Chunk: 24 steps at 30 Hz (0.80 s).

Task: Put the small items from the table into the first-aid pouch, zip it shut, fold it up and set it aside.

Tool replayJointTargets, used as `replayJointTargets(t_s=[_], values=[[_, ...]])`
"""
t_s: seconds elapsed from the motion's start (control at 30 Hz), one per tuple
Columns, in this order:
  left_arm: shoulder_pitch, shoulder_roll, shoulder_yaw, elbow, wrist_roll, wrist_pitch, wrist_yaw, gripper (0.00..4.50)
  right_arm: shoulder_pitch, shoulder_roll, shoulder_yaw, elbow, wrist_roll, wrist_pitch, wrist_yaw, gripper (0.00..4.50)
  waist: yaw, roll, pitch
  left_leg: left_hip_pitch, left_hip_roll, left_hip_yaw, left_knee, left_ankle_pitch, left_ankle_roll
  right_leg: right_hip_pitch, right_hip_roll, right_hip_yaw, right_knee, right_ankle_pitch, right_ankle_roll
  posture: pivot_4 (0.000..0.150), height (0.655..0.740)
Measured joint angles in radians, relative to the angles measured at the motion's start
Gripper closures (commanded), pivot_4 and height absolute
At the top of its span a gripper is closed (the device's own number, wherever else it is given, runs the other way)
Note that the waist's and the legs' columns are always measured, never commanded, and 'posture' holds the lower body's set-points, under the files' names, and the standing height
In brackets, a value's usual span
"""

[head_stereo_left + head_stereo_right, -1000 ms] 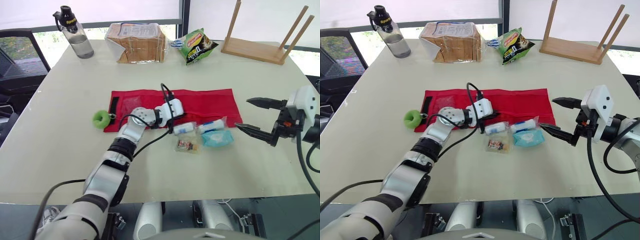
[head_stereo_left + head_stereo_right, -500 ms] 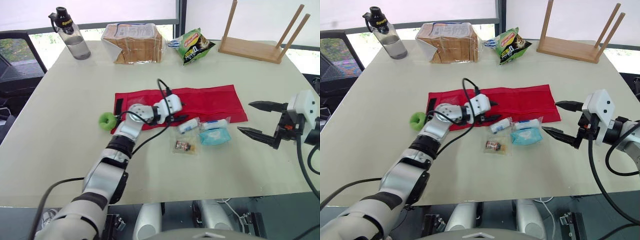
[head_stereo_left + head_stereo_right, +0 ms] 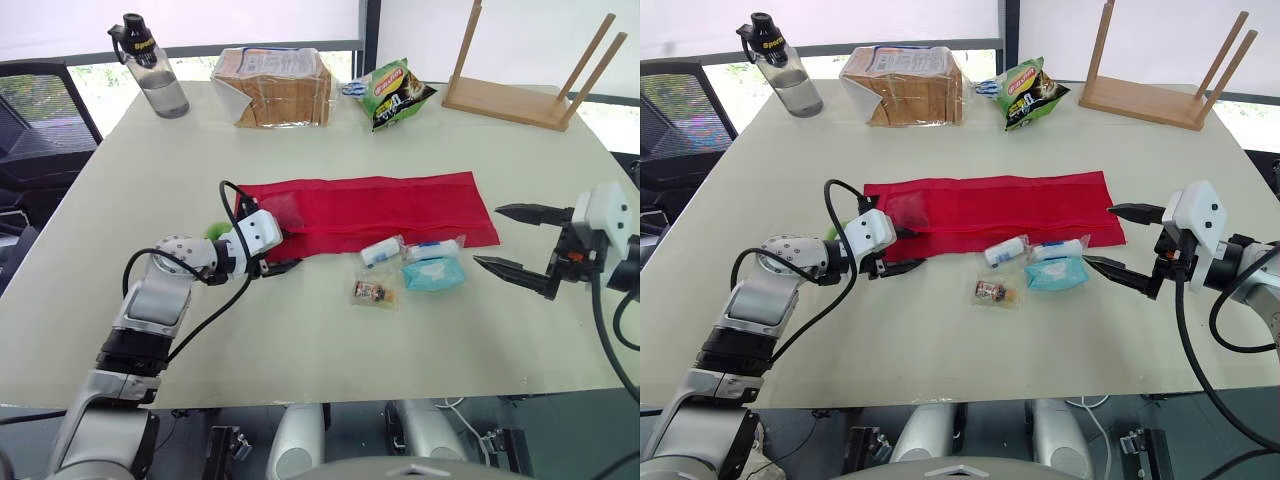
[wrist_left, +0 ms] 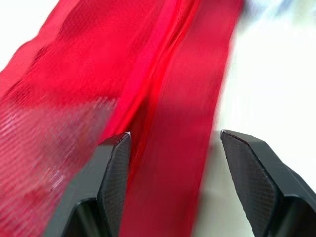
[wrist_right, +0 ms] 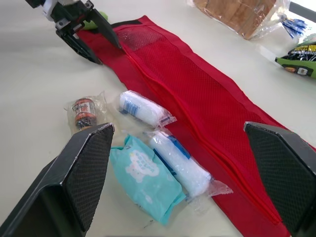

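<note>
I'm holding left jaws and right jaws spread, left straddling the pouch [image 3: 380,205] edge; pinching now risks bunching the fabric.

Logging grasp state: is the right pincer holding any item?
No, the right pincer is open and empty, clear of the teal pack.

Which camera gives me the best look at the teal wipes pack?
The right wrist view: the wipes pack lies close and whole beside a long white roll, ahead of the right tool's open fingers. Both eye views show it smaller, just off the red pouch's near edge. The left wrist view looks along the pouch.
</note>
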Motion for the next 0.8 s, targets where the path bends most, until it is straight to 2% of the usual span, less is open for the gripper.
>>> replayJointTargets(t_s=[0.1,0.2,0.27,0.37,0.43,0.47,0.5,0.67,0.8], values=[[-0.088,-0.001,-0.017,0.143,0.062,-0.095,0.075,1.41,-0.009,0.000,0.013,0.001,0.001,0.000,-0.001,0.00,0.001,0.000,0.000,0.000,0.000,0.000,0.000,0.000,0.000,0.000,0.000,0.000,0.000,0.000,0.000,0.150,0.7400],[-0.136,-0.003,-0.017,0.227,0.071,-0.115,0.094,1.41,-0.018,0.000,0.016,0.001,0.002,0.002,-0.003,0.00,-0.004,0.000,0.000,0.000,0.000,0.001,0.000,0.000,0.000,0.000,0.000,0.001,0.000,0.000,0.000,0.150,0.7400],[-0.155,-0.028,0.008,0.242,0.012,-0.060,0.060,1.41,-0.028,0.000,0.017,0.001,0.004,0.003,-0.007,0.00,-0.005,0.000,0.000,0.000,0.000,0.001,-0.001,0.000,0.000,0.000,0.000,0.001,0.000,0.000,0.000,0.150,0.7400],[-0.172,-0.073,0.062,0.202,-0.152,0.109,-0.035,1.41,-0.035,0.000,0.018,-0.003,0.005,0.007,-0.019,0.00,-0.005,0.000,0.000,0.000,0.000,0.001,0.000,0.000,0.000,0.000,0.000,0.000,0.000,0.000,0.000,0.150,0.7400],[-0.188,-0.079,0.064,0.199,-0.172,0.144,-0.042,1.41,-0.035,0.000,0.018,-0.003,0.005,0.008,-0.022,0.00,-0.004,0.000,0.000,0.000,0.000,0.000,0.000,0.000,0.000,0.000,0.000,0.000,0.000,0.000,0.000,0.150,0.7400],[-0.258,-0.097,0.057,0.215,-0.165,0.166,-0.031,1.41,-0.037,0.004,0.028,-0.007,0.004,0.009,-0.032,0.00,-0.005,0.000,0.000,0.000,0.000,0.000,0.000,0.000,0.000,0.000,0.000,0.000,0.000,0.000,0.000,0.150,0.7400],[-0.264,-0.100,0.053,0.218,-0.162,0.165,-0.029,1.41,-0.037,0.005,0.028,-0.008,0.004,0.009,-0.033,0.00,-0.005,0.000,0.000,0.000,0.000,0.000,0.000,0.000,0.000,0.000,0.000,0.000,0.000,0.000,0.000,0.150,0.7400],[-0.387,-0.222,-0.082,0.421,-0.020,0.015,0.039,1.41,-0.046,0.025,0.068,-0.011,0.000,0.009,-0.054,0.00,-0.002,0.000,0.000,-0.001,-0.001,0.000,0.000,0.000,0.000,0.000,0.000,0.001,0.000,0.000,0.000,0.150,0.7400],[-0.449,-0.285,-0.116,0.567,0.035,-0.059,0.088,1.41,-0.049,0.024,0.069,-0.012,-0.003,0.009,-0.062,0.00,-0.008,0.000,0.000,-0.001,-0.001,0.000,0.000,0.000,0.000,0.000,0.000,0.001,0.000,0.000,0.000,0.150,0.7400]])
